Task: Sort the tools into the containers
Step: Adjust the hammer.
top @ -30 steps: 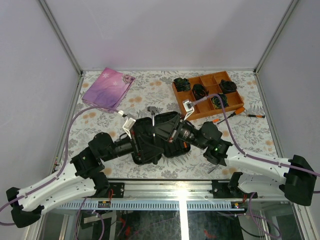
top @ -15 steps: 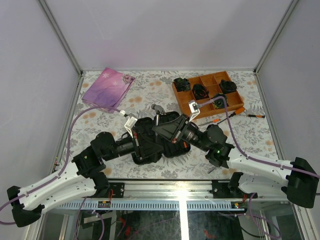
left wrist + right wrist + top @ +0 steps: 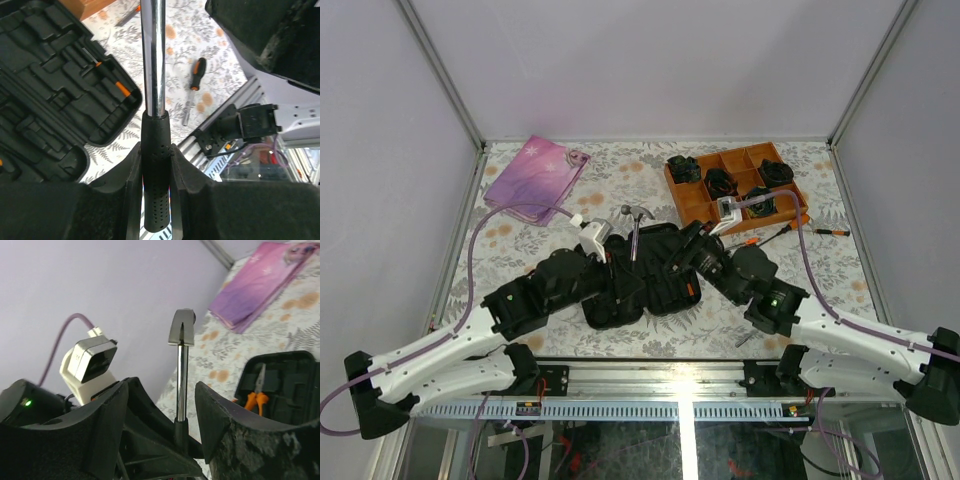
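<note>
The left jaws squeeze the black handle of the hammer (image 3: 152,75) by the open case (image 3: 37,95). The left wrist view shows a screwdriver (image 3: 196,74) lying on the table (image 3: 175,45). Only the right wrist view shows pliers (image 3: 256,392) inside the case. The right jaws are wide apart, holding nothing.

I see soft, even light from overhead, a glare streak down the hammer (image 3: 152,55) shaft, and blurry wrist-view foregrounds.
</note>
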Motion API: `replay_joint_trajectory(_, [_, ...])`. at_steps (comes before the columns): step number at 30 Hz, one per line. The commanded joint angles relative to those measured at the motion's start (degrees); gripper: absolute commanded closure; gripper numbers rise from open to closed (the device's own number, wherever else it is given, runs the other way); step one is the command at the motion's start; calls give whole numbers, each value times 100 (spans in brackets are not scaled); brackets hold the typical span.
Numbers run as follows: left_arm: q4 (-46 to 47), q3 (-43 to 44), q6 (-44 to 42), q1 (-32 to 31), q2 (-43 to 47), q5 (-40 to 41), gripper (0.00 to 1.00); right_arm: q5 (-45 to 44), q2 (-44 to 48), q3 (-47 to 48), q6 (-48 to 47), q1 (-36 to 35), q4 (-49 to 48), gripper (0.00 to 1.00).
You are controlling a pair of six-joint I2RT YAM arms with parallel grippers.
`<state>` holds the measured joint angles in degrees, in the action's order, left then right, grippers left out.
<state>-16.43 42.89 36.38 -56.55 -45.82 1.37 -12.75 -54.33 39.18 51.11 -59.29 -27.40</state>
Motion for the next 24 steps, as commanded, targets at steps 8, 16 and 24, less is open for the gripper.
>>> replay_joint_trajectory(8, [-31, 384, -228, -6, -270, 452, 100, -1631, -912, 1337, -216, -365, 1585, 40])
replay_joint_trajectory(16, [85, 278, -228, -7, -235, 288, 100, -1569, -1544, 1821, -60, -356, 2028, 44])
replay_joint_trajectory(24, [113, 278, -228, -18, -271, 225, 100, -1348, -2112, 2251, -28, -359, 2262, 72])
